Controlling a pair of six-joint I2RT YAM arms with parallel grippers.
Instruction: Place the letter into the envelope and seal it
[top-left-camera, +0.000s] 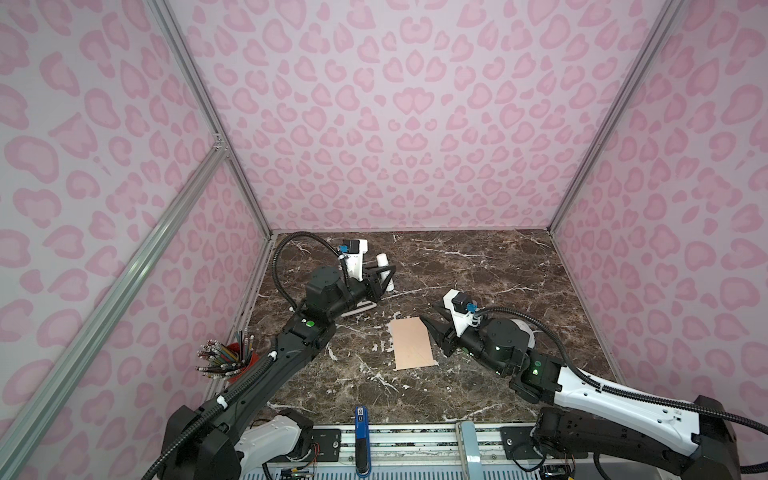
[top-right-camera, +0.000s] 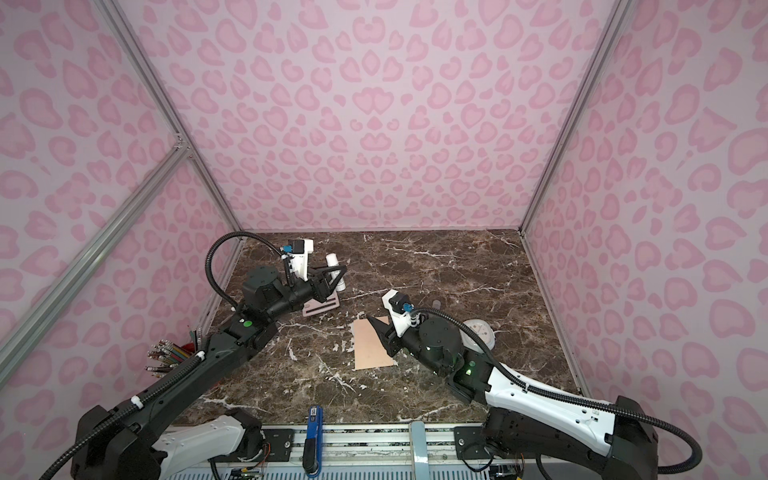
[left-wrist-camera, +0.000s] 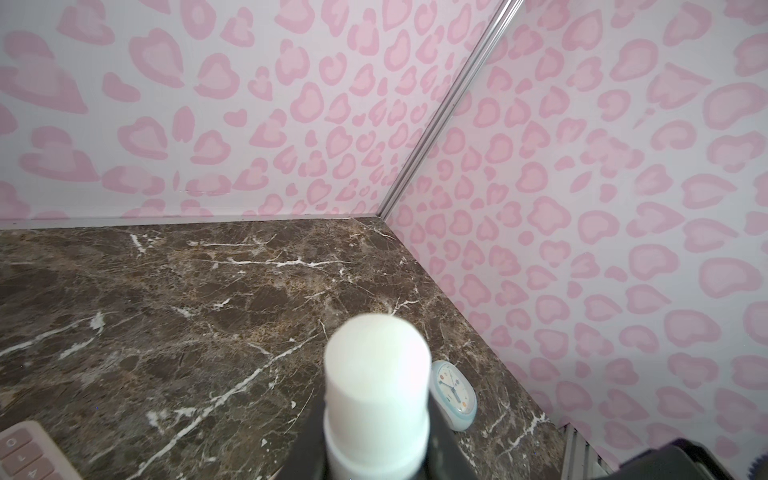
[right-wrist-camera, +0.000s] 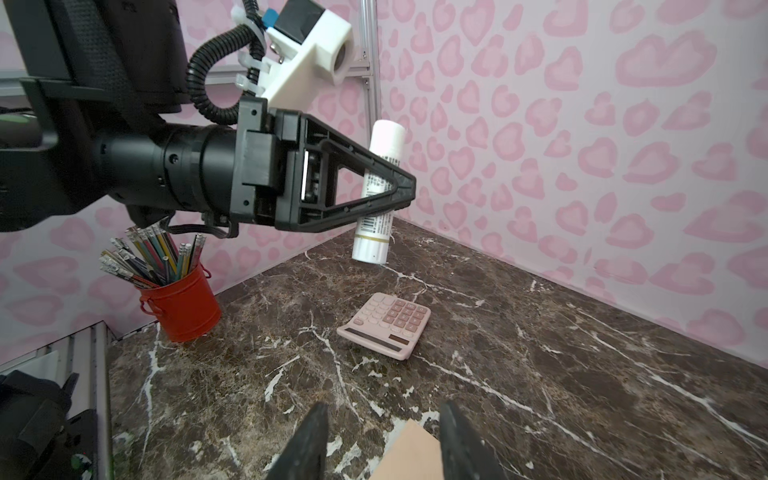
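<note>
Flat peach-tan paper envelope (top-left-camera: 413, 345) lies on the dark brown white-veined marble worktop (top-left-camera: 478, 266), about centre and slightly toward the near side, long edges running near to far. It shows in both top views as a plain rectangle. The flap looks folded down, but the seam is too faint to be sure. Right gripper (right-wrist-camera: 384, 409) is in the air, well above the envelope's far right corner with its jaws spread and nothing between them. No fingertip touches the paper. Left gripper (top-left-camera: 390, 277) is at far left, clamped around the middle of a white cylindrical glue stick (right-wrist-camera: 376, 237). The stick is held near upright, slightly tilted, with its lower end clear of the worktop. Pink flat calculator (right-wrist-camera: 384, 324) lies below and just near of the stick. Red metal pail of pencils (right-wrist-camera: 183, 307) stands at the left edge. Pale blue rounded clock (left-wrist-camera: 453, 395) sits at the right, beside the right arm.
</note>
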